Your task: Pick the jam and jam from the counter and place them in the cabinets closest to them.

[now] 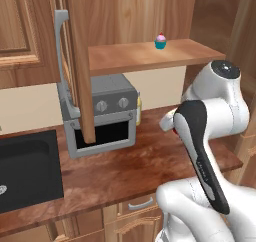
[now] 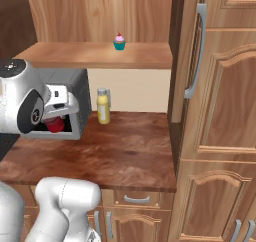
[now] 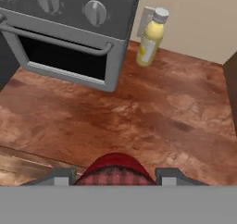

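Gripper [image 3: 113, 177] closed narrow on jam jar [image 3: 114, 171]; red jar with checked lid sits between finger tips, lifted clear of counter [image 3: 152, 121]. In right base view jar [image 2: 55, 124] hangs in front of toaster oven [image 2: 75, 103], above counter's left part. Open cabinet shelf [image 2: 95, 54] lies above jar and further back, cupcake [image 2: 119, 41] toward its right end. Judgement: next move calls for raise, then reach forward onto shelf's bare left part.

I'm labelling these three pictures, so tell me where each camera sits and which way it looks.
Left base view: behind-left, facing the toaster oven and cupcake; arm at lower right.
Right base view: behind-right, same counter; gripper holding the jam jar.
Hand view: above the jar, toward the yellow bottle.
Shared: oven, bottle.
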Controlling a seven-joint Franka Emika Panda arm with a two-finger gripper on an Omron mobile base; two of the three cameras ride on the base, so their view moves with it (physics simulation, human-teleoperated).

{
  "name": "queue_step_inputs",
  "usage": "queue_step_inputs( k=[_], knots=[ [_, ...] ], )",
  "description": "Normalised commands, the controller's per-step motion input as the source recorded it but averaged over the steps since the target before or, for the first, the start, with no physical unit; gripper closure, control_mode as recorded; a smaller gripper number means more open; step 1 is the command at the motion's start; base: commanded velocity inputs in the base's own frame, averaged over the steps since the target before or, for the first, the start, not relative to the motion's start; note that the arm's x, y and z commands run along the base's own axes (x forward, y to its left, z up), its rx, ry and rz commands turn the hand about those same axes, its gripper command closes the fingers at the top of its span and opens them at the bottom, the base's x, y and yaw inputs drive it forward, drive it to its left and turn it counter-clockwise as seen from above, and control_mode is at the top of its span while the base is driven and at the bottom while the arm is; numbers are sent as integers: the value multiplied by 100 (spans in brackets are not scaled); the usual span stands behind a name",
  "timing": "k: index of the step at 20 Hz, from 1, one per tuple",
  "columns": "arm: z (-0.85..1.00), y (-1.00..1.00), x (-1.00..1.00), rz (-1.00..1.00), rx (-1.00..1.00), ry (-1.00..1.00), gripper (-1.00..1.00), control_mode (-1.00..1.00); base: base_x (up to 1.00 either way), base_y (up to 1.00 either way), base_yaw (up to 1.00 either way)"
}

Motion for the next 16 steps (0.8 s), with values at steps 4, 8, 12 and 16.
queue_step_inputs(
  k=[4,8,12,16],
  knots=[
    [87,0,-3,0,3,-12,100,-100,0,0,0],
    [85,1,0,-1,2,-9,100,-100,0,0,0],
    [61,6,15,-1,0,-7,100,-100,0,0,0],
    [46,9,25,-1,0,-7,100,-100,0,0,0]
  ],
)
